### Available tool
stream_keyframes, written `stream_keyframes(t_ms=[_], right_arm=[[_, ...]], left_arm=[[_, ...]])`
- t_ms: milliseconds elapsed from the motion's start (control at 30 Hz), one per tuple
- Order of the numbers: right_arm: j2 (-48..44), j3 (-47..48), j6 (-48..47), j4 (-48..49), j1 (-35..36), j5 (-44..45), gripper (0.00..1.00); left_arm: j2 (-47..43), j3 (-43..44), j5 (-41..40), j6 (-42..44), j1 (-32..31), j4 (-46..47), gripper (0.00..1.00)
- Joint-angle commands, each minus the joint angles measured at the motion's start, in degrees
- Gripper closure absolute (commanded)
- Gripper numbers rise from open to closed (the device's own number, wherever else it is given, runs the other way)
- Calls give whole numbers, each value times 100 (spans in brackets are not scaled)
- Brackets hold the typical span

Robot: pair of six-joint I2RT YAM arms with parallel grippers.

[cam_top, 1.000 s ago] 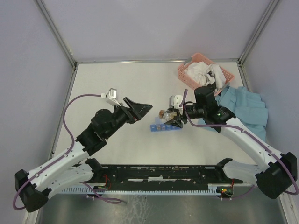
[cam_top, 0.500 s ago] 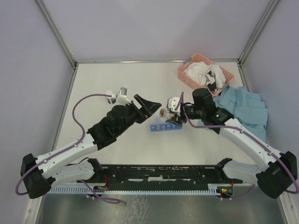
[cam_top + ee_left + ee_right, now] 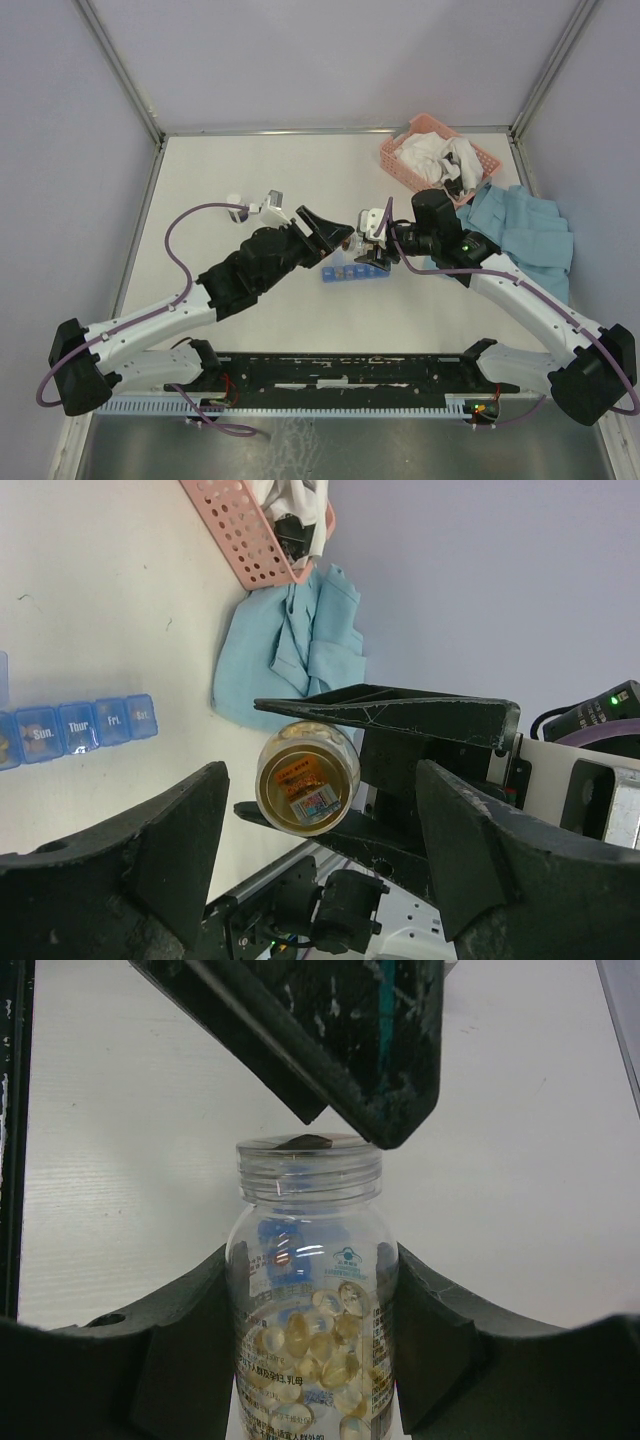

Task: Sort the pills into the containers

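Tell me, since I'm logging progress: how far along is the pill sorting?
Done: little so far. The blue organiser strip shows one open lid and others that look shut. In hand: the right gripper holds the pill bottle with its cap on, and the open left gripper brackets the cap end without gripping. Left: uncapping, then getting the pills into the compartments.

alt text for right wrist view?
A clear plastic bottle of yellowish pills is clamped between the right pincer's black fingers. One black finger of the left pincer points at its top, over a white table.
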Motion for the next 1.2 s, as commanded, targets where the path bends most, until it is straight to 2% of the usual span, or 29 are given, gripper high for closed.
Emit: stream_keyframes(t_ms=[0,367,733,900,1167], right_arm=[[-74,46,-28,275,33,42,89],[-70,56,-1,262,35,42,89],[-67,57,0,262,38,50,89],[-65,70,14,262,40,45,89],[-71,79,42,253,32,50,89]], left_arm=[[57,301,-264,-218,-96,330,24],[118,311,-341,-184,-170,241,29],[215,337,-217,-136,-185,234,40],[265,365,-125,-110,-181,248,41],[339,416,38,-8,-185,297,51]])
